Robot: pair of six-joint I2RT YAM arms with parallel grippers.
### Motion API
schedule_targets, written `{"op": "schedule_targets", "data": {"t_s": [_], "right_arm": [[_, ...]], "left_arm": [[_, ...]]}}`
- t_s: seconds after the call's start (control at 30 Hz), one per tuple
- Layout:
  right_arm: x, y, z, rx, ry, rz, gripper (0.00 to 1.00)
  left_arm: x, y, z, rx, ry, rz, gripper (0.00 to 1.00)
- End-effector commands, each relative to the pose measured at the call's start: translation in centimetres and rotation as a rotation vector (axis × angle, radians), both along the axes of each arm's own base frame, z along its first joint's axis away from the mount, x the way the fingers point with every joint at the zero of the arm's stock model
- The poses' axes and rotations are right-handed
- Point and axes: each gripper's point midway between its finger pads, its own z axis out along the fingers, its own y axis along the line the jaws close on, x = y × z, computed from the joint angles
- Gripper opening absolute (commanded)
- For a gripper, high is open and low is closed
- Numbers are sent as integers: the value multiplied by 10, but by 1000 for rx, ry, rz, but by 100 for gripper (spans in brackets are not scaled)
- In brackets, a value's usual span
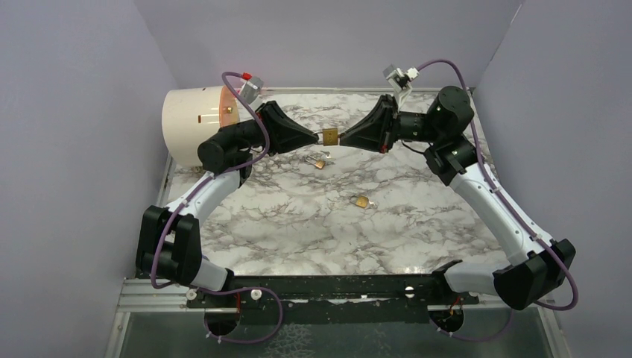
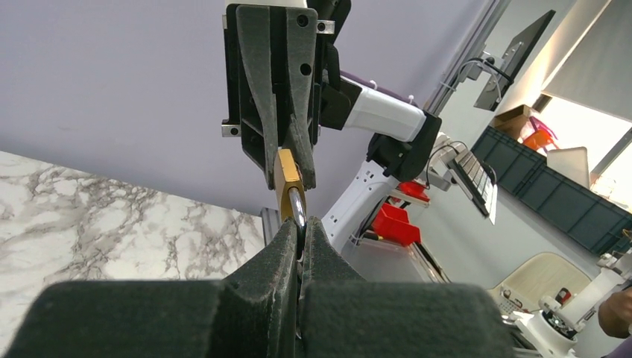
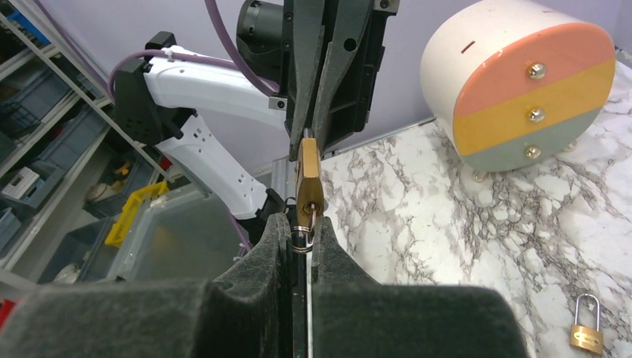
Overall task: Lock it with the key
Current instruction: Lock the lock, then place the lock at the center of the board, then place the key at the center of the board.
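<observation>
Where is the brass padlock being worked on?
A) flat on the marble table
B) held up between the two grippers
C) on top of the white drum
B: the left gripper holds the brass padlock in mid-air, the right gripper shut on the key at its base.

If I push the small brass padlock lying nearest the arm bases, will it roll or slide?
Probably slides: the small brass padlock lies flat, blocky-bodied, on the smooth marble-patterned table. Being metal, likely heavy for its size, unlikely to tip.
</observation>
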Motion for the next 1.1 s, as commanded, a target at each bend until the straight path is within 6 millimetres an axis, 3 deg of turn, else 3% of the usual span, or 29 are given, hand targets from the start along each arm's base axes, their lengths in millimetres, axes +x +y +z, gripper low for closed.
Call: {"op": "schedule_targets", "data": {"t_s": [0.0,0.37,0.5,0.57,0.67,0.73,0.93,1.07], "right_arm": [[-3,-3,11,-11,-66,-24,1],[19,-30,2,-27,-32,-102,1],[28,-34,-8,-53,-14,-145,1],[31,-34,-18,-68,4,-152,1],[28,-29,-49,-101,97,-134,1],[21,-17,-70,-108,132,-108,1],[-9,39,-160,-227,310,-33,1],[2,48,-202,-247,455,-100,1]], "left_arm": [[1,8,8,-33,-50,29,0],[3,33,9,-34,-53,68,0],[9,33,-10,19,-25,95,0],[18,32,-34,63,37,140,0],[27,30,-79,129,169,203,0],[26,30,-111,153,275,235,0],[23,31,-208,226,601,354,0],[25,37,-272,335,772,467,0]]}}
